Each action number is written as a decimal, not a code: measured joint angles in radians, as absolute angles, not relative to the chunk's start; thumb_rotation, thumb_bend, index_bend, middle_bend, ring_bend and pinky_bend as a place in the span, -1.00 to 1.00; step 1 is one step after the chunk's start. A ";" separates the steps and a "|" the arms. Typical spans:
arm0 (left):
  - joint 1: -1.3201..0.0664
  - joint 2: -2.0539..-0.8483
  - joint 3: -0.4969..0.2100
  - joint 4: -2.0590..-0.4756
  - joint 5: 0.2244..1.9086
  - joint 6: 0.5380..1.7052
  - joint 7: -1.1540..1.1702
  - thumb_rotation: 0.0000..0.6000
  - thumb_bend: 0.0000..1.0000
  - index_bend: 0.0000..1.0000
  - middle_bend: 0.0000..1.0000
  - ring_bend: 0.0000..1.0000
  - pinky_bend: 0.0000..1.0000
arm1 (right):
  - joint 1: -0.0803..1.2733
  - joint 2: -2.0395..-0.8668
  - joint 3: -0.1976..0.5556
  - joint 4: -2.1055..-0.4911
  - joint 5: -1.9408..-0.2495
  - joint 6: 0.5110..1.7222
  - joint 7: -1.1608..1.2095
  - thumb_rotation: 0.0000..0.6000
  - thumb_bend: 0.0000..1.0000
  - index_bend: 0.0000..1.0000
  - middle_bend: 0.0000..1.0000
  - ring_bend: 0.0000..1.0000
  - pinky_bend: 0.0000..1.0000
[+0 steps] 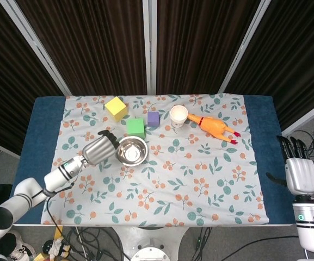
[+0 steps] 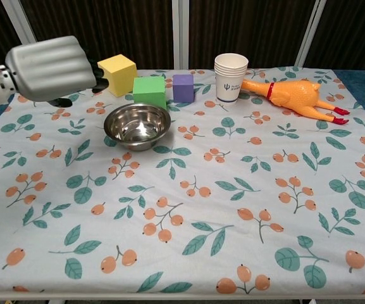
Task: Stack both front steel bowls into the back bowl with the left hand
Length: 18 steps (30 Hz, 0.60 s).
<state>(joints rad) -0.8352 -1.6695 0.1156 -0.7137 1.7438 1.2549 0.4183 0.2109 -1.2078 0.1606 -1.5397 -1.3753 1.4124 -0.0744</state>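
Observation:
The steel bowls [image 1: 131, 151] sit nested as one stack on the floral cloth, left of centre; in the chest view the stack [image 2: 137, 125] shows a single shiny rim. My left hand [image 1: 98, 148] hovers just left of the stack, holding nothing, its fingers loosely extended; in the chest view the left hand [image 2: 49, 68] is raised above the cloth, apart from the bowls. My right hand [image 1: 297, 168] hangs off the table's right edge, fingers spread and empty; the chest view does not show it.
Behind the bowls stand a yellow cube [image 1: 116, 108], a green cube [image 1: 136, 127] and a purple cube [image 1: 153, 119]. A stack of paper cups [image 2: 231, 77] and a rubber chicken [image 2: 294, 95] lie at the back right.

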 measured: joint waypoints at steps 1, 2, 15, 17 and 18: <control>-0.819 -1.655 0.107 -0.747 1.729 1.261 0.434 1.00 -0.76 0.04 0.12 -0.01 0.12 | 0.209 -1.207 0.160 -1.546 -1.379 1.418 -0.077 1.00 -1.00 -0.96 -0.79 -1.00 -0.95; -0.806 -1.645 0.099 -0.775 1.717 1.268 0.445 1.00 -0.77 0.02 0.08 -0.05 0.11 | 0.208 -1.207 0.159 -1.550 -1.382 1.421 -0.079 1.00 -1.00 -0.95 -0.79 -1.00 -0.95; -0.481 -1.468 0.029 -1.359 1.508 1.517 0.517 1.00 -0.89 -0.46 -0.52 -0.64 -0.47 | 0.199 -1.211 0.142 -1.584 -1.426 1.444 -0.093 1.00 -1.00 -0.96 -0.79 -1.00 -0.98; -0.433 -1.432 0.025 -1.424 1.457 1.532 0.531 1.00 -0.89 -0.46 -0.52 -0.64 -0.48 | 0.200 -1.215 0.139 -1.586 -1.437 1.448 -0.099 1.00 -1.00 -0.96 -0.79 -1.00 -0.98; -0.404 -1.406 0.024 -1.464 1.425 1.537 0.536 1.00 -0.89 -0.46 -0.52 -0.64 -0.49 | 0.200 -1.218 0.137 -1.586 -1.440 1.448 -0.103 1.00 -1.00 -0.96 -0.79 -1.00 -0.99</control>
<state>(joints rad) -0.4042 -1.4061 0.0241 -1.4641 1.4254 1.5367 0.5361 0.2000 -1.2180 0.1369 -1.5858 -1.4396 1.4480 -0.1027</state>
